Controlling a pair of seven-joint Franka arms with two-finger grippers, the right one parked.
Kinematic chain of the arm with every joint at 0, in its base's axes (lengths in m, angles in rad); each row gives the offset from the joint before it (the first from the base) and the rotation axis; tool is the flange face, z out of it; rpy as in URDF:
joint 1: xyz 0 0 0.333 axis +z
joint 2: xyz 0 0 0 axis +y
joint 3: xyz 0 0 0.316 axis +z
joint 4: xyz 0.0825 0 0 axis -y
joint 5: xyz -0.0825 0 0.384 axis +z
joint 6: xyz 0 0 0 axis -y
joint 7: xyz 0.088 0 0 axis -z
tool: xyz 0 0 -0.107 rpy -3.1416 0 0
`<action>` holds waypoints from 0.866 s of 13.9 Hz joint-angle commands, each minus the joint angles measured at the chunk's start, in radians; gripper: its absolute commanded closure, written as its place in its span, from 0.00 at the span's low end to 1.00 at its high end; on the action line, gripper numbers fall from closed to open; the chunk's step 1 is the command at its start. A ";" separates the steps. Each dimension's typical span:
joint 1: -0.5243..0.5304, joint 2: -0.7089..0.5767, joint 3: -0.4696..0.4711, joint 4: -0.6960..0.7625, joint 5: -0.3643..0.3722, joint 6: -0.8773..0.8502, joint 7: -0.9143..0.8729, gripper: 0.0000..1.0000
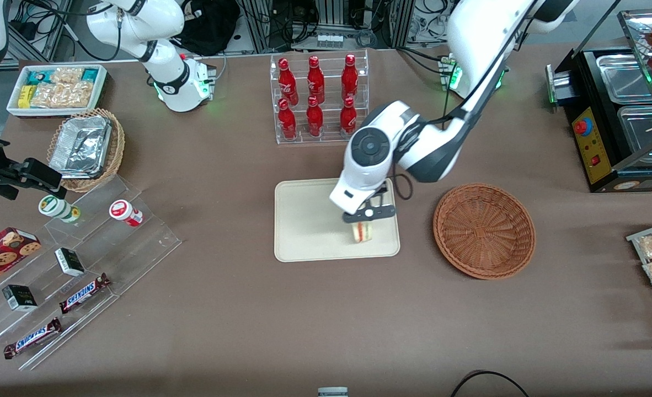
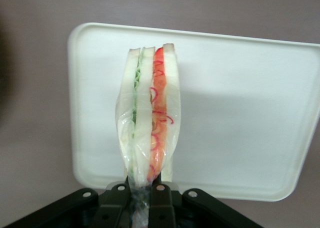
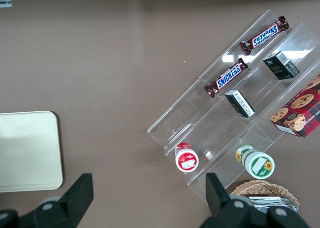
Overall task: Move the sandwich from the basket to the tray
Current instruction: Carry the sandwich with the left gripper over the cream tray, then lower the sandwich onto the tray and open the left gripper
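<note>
The sandwich (image 2: pixel 149 113) is judged light, soft and easily crushed: the bread will compress under firm pressure and the clear film around it is likely slippery, so clamping force should be kept low. The best hold appears to be the one now in use, at the narrow end of the wedge where the film gathers, with the fingers (image 2: pixel 161 200) pressing across the flat bread faces and not on the filling edge. The gripper (image 1: pixel 368 216) is closed on that end, and the sandwich is on edge below it over the tray (image 1: pixel 304 231), at the part of the tray nearer the basket (image 1: pixel 484 229). Whether its lower edge is touching the tray surface or is held above it cannot be told from these views. A wedge held on edge may topple once released; laying it flat, or letting it go very low, is judged safer. In appearance, it is a thin triangular wedge of pale white bread slices wrapped in transparent film, with a green layer along one seam and a red-orange layer with thin red curled strands along the other. The round reddish-brown wicker basket has nothing in it and sits just beside the tray, toward the working arm's end of the table.
</note>
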 commanded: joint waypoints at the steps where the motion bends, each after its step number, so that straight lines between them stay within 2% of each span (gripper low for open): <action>1: -0.066 0.072 0.017 0.050 0.024 0.054 -0.035 0.91; 4: -0.087 0.117 0.015 0.050 0.102 0.077 -0.055 0.91; 9: -0.107 0.143 0.017 0.042 0.107 0.102 -0.124 0.89; 11: -0.107 0.143 0.017 0.039 0.107 0.104 -0.129 0.83; 12: -0.107 0.143 0.017 0.039 0.105 0.104 -0.130 0.74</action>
